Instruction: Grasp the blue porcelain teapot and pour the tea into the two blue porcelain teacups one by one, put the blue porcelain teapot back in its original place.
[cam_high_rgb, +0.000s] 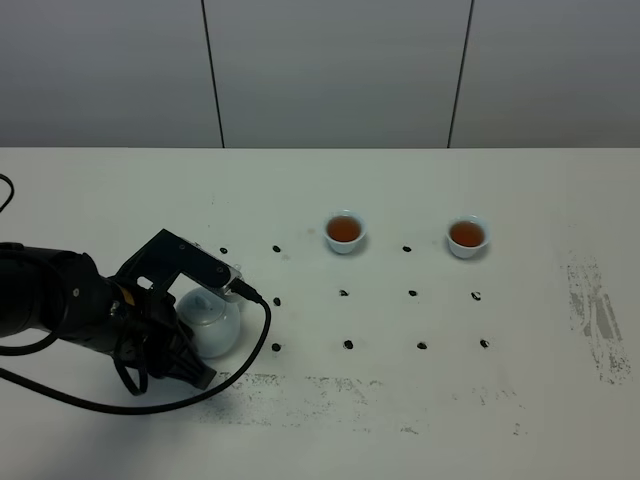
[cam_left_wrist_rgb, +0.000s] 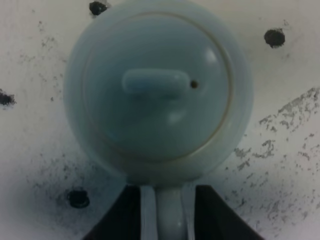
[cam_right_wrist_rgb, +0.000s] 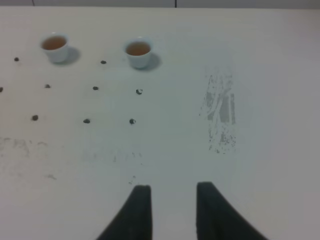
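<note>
The blue teapot (cam_left_wrist_rgb: 155, 90) sits on the white table (cam_high_rgb: 540, 400), right in front of the left pincer (cam_left_wrist_rgb: 167, 212). The pincer's two dark fingers (cam_left_wrist_rgb: 120, 215) stand on each side of the pot's loop handle (cam_left_wrist_rgb: 169, 212), very close to it. They are opening to let go of the handle. The pot stands upright with its lid (cam_left_wrist_rgb: 157, 85) on, and the long knob on top is level. This looks like the spot where the pot belongs, so the arm is low and letting it go. Far ahead of that pincer and off to one side stand the two blue teacups (cam_high_rgb: 345, 231) (cam_high_rgb: 467, 236). Each one has brown tea in it, so the pouring looks done. They stand apart from each other, well clear of the pot, so nothing can bump them. The right pincer (cam_right_wrist_rgb: 172, 210) is over bare table with nothing between its fingers, which are drawn in most of the way. The cups are far in front of it. It seems to wait out of the way. Small black dots (cam_high_rgb: 348, 344) mark the table in rows.
</note>
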